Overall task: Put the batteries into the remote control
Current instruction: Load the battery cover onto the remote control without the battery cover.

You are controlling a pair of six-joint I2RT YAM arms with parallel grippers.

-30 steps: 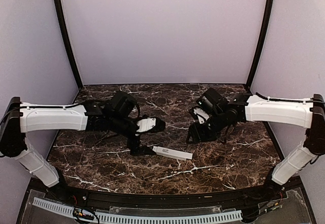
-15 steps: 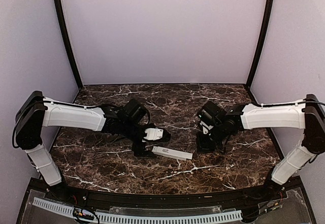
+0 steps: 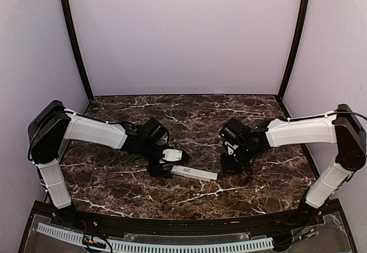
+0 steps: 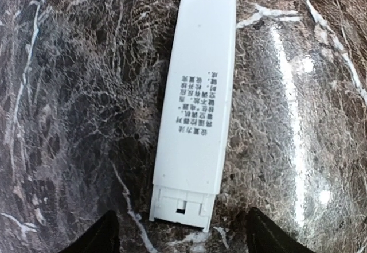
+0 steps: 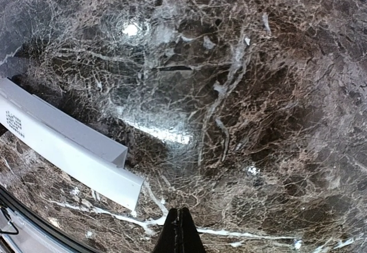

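Note:
The remote control (image 3: 195, 173) is a slim white bar lying flat on the marble table, printed label up (image 4: 195, 104). My left gripper (image 3: 166, 168) hovers at its left end. In the left wrist view that gripper (image 4: 182, 242) is open, one dark fingertip (image 4: 98, 237) on each side of the remote's notched end, touching nothing. My right gripper (image 3: 230, 163) points down at bare marble to the right of the remote. It (image 5: 180, 234) is shut with nothing in it, and the remote's right end (image 5: 69, 150) lies to its left. The batteries are out of view.
Dark veined marble table (image 3: 258, 172) bounded by lilac walls with black corner posts (image 3: 74, 41). A black rim and a white slotted strip (image 3: 155, 245) run along the near edge. Both arm bases stand at the near corners.
My left arm has swung down to the remote's left end and its jaws have narrowed. My right gripper has shut and dropped lower toward the table, a little nearer the remote.

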